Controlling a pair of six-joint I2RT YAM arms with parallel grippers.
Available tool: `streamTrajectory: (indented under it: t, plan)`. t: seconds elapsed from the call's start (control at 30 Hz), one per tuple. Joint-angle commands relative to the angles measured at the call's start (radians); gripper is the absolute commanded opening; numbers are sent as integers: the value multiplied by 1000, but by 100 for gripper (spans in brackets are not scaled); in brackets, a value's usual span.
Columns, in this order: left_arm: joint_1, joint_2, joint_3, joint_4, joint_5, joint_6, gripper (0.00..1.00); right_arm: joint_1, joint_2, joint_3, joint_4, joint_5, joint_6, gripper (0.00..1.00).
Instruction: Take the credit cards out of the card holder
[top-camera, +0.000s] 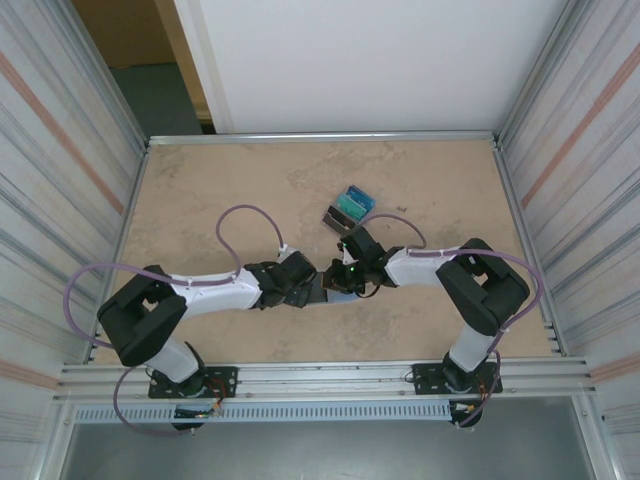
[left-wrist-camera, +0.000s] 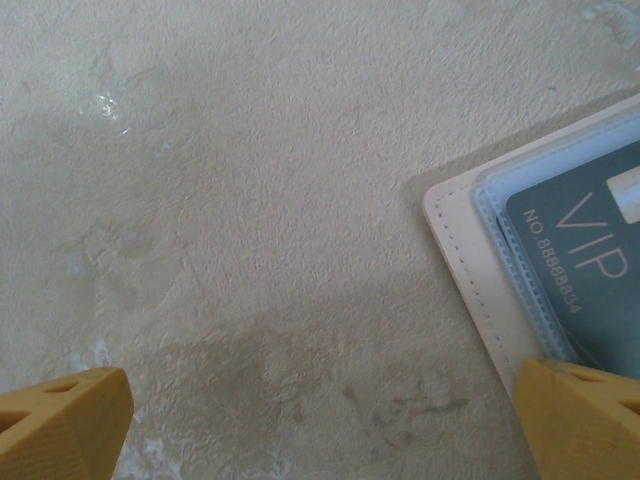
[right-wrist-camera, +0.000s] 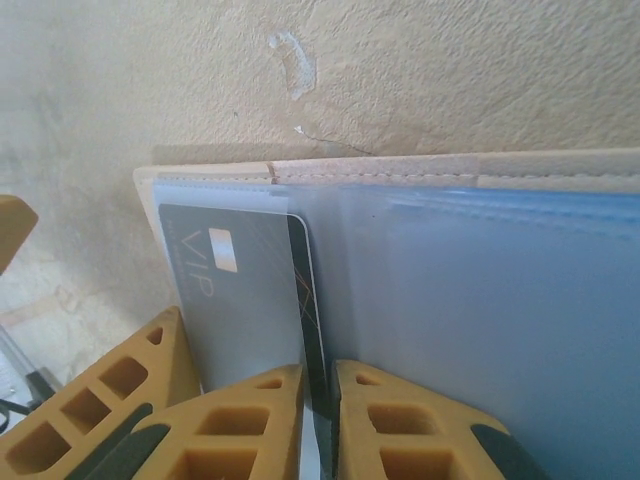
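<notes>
The task is partly done. A pile of removed cards (top-camera: 349, 208) lies on the tabletop (top-camera: 220, 180), well apart from the card holder (right-wrist-camera: 480, 300), which lies open and flat between the two arms. From above the pile shows teal, blue and dark faces, but an exact count cannot be made. Inside the holder, a grey card (right-wrist-camera: 235, 300) marked VIP sits in the left pocket, with its dark edge sticking out of the clear pocket, so one card probably remains to be extracted. The right pincer (right-wrist-camera: 318, 420) has its jaws nearly together and is not yet clamped on the card's dark edge. The left pincer (left-wrist-camera: 320, 430) stands fully apart, one fingertip at the holder's corner. Count: one holder, two pincers.
</notes>
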Motion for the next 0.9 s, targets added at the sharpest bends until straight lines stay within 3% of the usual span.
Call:
streamTrajectory:
  t: [0.0, 0.87]
  plan:
    - [-6, 22, 18, -44, -19, -9, 99, -4, -17, -27, 88, -68, 34, 14]
    - [-6, 39, 34, -67, -26, -16, 99, -32, -71, -95, 175, -103, 56, 11]
